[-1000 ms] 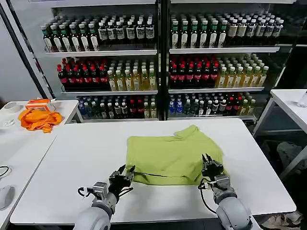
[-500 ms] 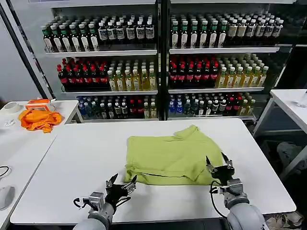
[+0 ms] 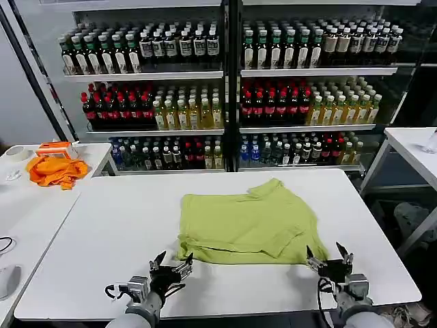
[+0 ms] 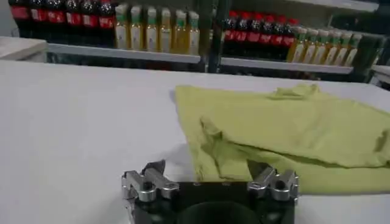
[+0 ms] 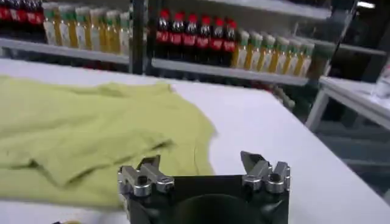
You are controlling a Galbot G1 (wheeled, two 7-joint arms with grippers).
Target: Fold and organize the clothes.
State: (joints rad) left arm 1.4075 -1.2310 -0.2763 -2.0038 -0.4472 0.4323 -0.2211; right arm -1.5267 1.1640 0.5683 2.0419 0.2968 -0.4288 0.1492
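Note:
The clothes are one lime yellow-green T-shirt (image 3: pixel 247 222), lying partly folded in the middle of the white table (image 3: pixel 116 219); its near part is doubled over in layers. My left gripper (image 3: pixel 171 263) hovers open just off the shirt's near left corner, holding nothing. In the left wrist view the T-shirt (image 4: pixel 286 131) lies beyond the open left gripper (image 4: pixel 207 170). My right gripper (image 3: pixel 329 254) stands open beside the shirt's near right corner. The right wrist view has the T-shirt (image 5: pixel 91 131) ahead of the empty right gripper (image 5: pixel 204 163).
A bright orange cloth (image 3: pixel 56 170) lies on the side table (image 3: pixel 27 205) at the left. Drink shelves (image 3: pixel 232 89) stand behind the table. Another white table (image 3: pixel 413 147) is at the right. Bare tabletop spreads left of the shirt.
Both grippers have drawn back from the shirt's near edge toward the table's front edge. The folded near part now lies flat on the shirt.

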